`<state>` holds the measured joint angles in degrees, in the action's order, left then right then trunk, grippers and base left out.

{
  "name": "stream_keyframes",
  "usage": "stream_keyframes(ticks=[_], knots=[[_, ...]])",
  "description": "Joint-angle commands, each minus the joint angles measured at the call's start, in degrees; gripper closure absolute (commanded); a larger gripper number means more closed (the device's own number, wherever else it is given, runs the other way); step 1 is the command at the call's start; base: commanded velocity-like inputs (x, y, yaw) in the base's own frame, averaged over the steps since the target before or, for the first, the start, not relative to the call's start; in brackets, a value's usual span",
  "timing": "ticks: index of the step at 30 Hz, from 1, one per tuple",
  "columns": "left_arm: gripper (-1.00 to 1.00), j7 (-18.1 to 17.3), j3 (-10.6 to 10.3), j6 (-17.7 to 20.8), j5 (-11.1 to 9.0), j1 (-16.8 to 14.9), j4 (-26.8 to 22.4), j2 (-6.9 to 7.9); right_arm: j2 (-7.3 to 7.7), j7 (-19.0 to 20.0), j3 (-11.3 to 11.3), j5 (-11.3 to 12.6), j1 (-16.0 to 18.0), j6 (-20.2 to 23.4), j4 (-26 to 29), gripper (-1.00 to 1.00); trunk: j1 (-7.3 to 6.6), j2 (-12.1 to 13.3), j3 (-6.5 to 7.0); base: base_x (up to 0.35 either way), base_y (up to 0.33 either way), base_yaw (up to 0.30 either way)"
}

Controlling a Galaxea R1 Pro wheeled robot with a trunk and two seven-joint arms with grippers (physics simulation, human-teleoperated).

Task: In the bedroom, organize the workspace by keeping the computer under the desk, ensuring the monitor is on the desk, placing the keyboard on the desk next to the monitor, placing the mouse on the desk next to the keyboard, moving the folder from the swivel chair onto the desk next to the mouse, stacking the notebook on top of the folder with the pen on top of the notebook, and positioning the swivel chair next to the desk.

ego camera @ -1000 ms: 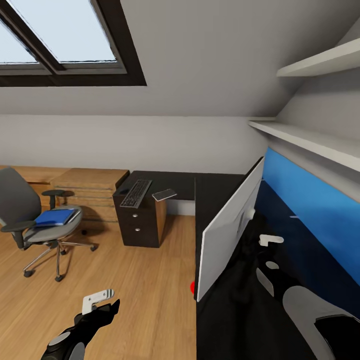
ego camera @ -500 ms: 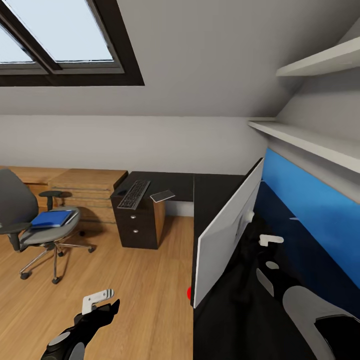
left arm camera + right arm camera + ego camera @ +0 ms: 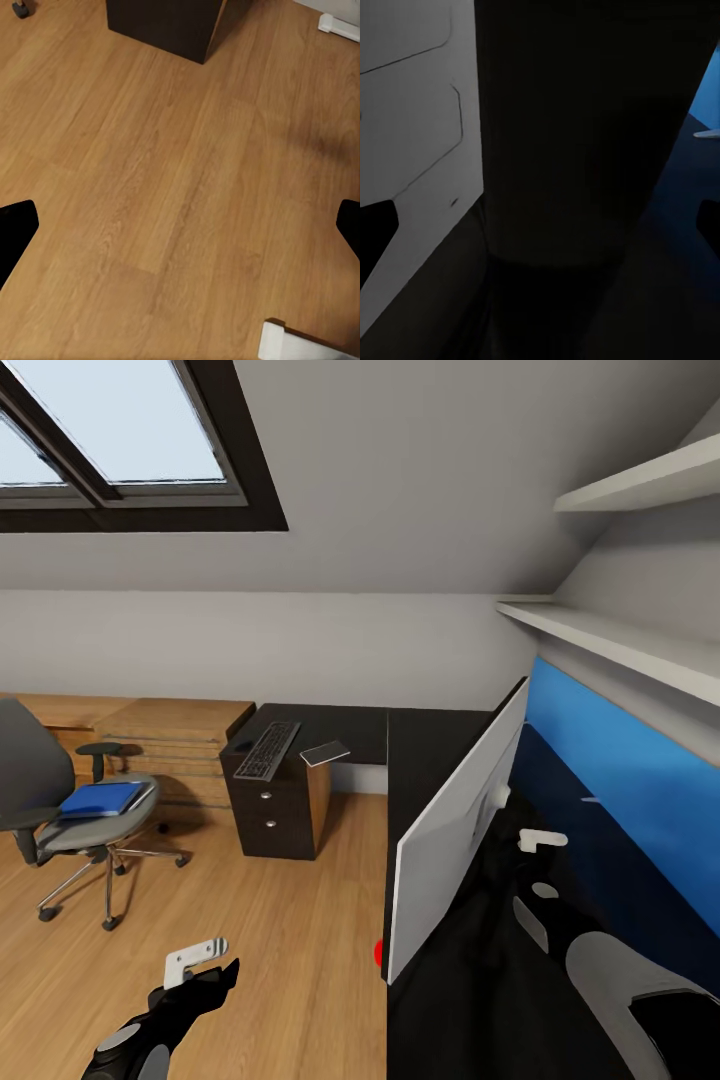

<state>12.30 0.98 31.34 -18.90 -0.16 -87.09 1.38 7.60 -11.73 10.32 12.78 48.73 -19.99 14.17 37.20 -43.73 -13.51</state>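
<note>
My left claw hangs open and empty over the floor, my right claw behind the monitor I cannot tell

A black L-shaped table is seen along the walls. On its far arm the keyboard and the grey notebook are laid, near each other but apart. On its near arm the monitor is standing upright. The wooden floor carries the swivel chair, and the blue folder is lying flat on its seat.
</note>
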Motion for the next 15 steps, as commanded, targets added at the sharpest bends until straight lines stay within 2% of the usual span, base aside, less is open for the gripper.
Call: stream_keyframes(ticks=[1,7,15], knots=[[-1.00,0.46,-0.04,0.21,-0.61,-0.02,-0.10,0.02,0.04,-0.24,0.49,0.49,0.05,-0.18,-0.02,-1.00,0.01,-0.06,-0.07,0.000,0.000,0.000],[-1.00,0.34,-0.08,0.21,-0.66,-0.02,-0.10,0.02,0.04,-0.27,0.49,0.49,0.05,-0.16,-0.02,-1.00,0.01,-0.06,-0.07,0.086,-0.080,0.000],[-1.00,0.44,-0.03,0.21,-0.67,-0.02,-0.10,0.02,0.04,-0.29,0.49,0.49,0.05,-0.14,-0.02,-1.00,0.01,-0.06,-0.07,0.013,-0.012,0.000]])
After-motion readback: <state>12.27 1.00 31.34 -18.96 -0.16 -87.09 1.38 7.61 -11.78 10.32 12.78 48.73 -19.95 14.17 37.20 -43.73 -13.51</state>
